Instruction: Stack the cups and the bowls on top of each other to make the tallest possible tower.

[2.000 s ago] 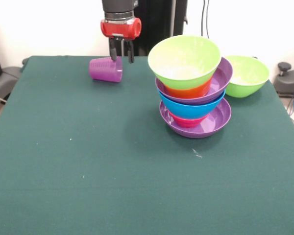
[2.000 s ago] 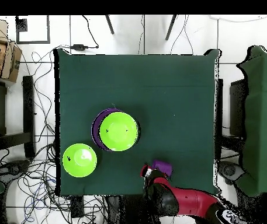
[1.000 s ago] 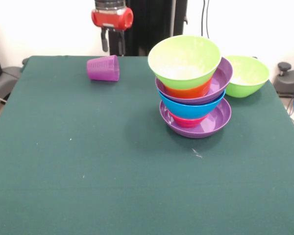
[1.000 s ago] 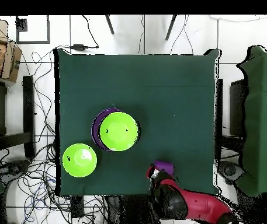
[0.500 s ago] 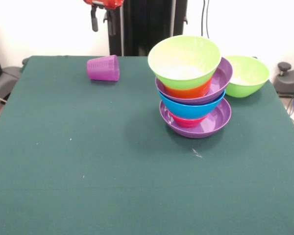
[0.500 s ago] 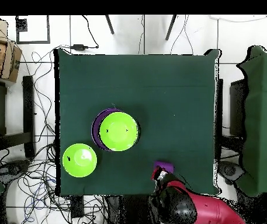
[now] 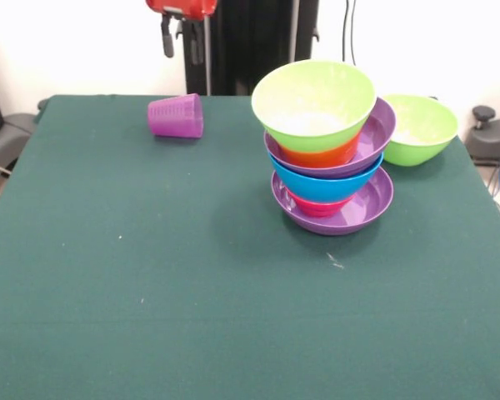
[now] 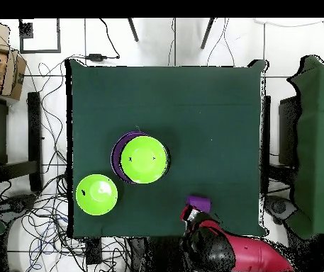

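Gripper [image 7: 182, 37] raised at top edge, fingers [image 7: 165, 39] apart, pointing down, holding nothing.

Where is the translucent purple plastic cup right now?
In the front view the translucent purple plastic cup lies on its side toward the table's back, left of centre, below the gripper, apart from the tower.

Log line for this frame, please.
gripper: raised, empty | purple cup: on its side, table | tower: standing | green bowl: loose

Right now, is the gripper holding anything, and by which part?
Nothing. The gripper hangs empty above the purple cup, which lies on its side on the table.
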